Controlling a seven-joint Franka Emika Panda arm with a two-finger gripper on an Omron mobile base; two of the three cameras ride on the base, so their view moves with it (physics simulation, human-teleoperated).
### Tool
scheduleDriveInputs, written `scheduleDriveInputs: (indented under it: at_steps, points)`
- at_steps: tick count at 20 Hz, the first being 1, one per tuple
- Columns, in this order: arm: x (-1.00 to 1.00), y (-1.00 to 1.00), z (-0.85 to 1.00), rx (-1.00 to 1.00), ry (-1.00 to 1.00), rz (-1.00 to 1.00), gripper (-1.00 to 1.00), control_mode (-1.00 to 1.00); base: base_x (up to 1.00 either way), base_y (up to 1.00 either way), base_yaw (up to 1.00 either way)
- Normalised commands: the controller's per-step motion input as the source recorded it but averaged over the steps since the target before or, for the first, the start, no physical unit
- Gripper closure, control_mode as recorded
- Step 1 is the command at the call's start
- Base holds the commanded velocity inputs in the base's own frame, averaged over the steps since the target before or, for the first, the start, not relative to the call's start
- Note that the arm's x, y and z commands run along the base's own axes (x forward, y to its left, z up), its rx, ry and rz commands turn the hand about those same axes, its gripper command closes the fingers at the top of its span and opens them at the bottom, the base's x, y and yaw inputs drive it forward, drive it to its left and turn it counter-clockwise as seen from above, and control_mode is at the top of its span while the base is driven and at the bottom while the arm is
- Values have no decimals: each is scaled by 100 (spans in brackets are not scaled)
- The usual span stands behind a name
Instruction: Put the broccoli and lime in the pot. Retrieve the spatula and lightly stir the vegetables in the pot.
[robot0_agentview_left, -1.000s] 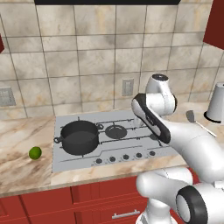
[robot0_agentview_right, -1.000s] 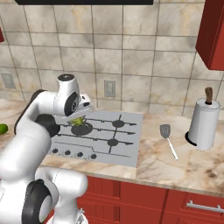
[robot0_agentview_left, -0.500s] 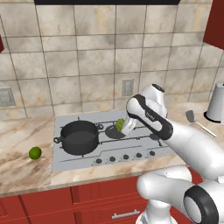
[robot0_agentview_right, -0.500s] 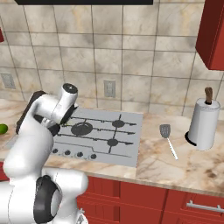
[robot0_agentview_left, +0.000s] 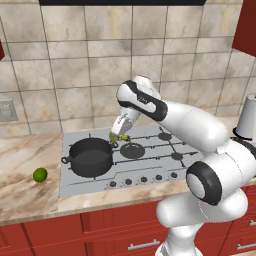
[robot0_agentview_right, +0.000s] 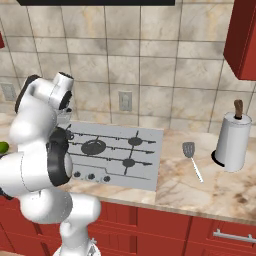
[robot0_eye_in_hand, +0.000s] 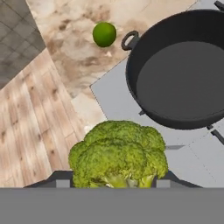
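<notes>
My gripper (robot0_agentview_left: 119, 135) is shut on the broccoli (robot0_agentview_left: 118, 137), a lumpy yellowish-green floret hanging above the stove just right of the pot (robot0_agentview_left: 91, 156). In the hand view the broccoli (robot0_eye_in_hand: 119, 155) sits between my fingertips, while the dark empty pot (robot0_eye_in_hand: 181, 70) lies beyond it to the right. The lime (robot0_agentview_left: 40, 175) rests on the marble counter left of the stove, and the hand view has the lime (robot0_eye_in_hand: 104, 34) near the pot's loop handle. The spatula (robot0_agentview_right: 189, 150) lies on the counter right of the stove.
The grey stove top (robot0_agentview_left: 150, 160) has several burners and a row of front knobs. A white paper towel holder (robot0_agentview_right: 232, 140) stands at the right end of the counter. The tiled wall is close behind, and red cabinets sit below.
The arm has swung left with the broccoli, from over the middle burners to just beside the pot's right rim. The lime, pot and spatula have not moved.
</notes>
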Motion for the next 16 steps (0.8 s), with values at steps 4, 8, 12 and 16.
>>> scheduleDriveInputs:
  at_steps: [4,8,12,16]
  points:
    - [38,8,-44,-5,-3,-9,100,-100,0,0,0]
    - [41,48,-14,-9,0,-30,100,-100,0,0,0]
    - [4,29,-33,0,0,-36,100,-100,0,0,0]
    - [3,8,-30,-12,11,-42,100,-100,0,0,0]
